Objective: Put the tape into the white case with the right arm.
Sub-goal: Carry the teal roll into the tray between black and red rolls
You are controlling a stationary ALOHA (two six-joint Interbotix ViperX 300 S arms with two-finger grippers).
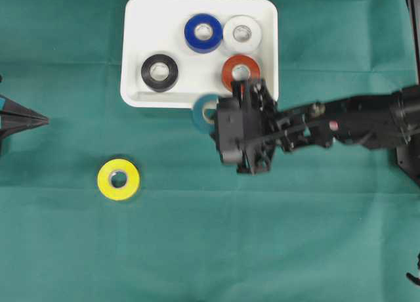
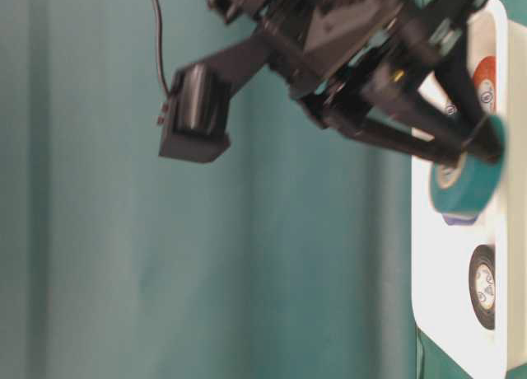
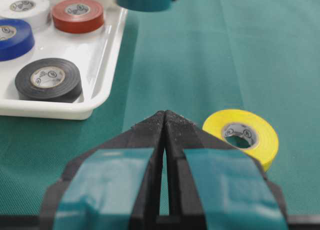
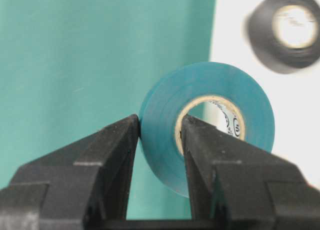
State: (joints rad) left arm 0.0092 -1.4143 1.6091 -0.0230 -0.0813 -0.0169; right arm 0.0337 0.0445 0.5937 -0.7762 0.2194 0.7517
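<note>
My right gripper [image 4: 160,121] is shut on a teal tape [image 4: 257,120], with one finger outside the roll and the other inside its core. The roll hangs in the air at the near rim of the white case [image 1: 151,26], partly over the cloth and partly over the case. In the overhead view the teal tape [image 1: 202,111] peeks out from under the right gripper [image 1: 216,115]. The table-level view shows the teal tape [image 2: 465,181] lifted beside the case [image 2: 436,255]. My left gripper [image 3: 165,114] is shut and holds nothing, resting at the left edge [image 1: 42,120].
Inside the case lie a blue tape [image 1: 203,32], a white tape [image 1: 243,33], a red tape [image 1: 240,71] and a black tape [image 1: 159,72]. A yellow tape [image 1: 119,179] lies flat on the green cloth, just right of the left gripper's tip in the left wrist view [image 3: 242,135].
</note>
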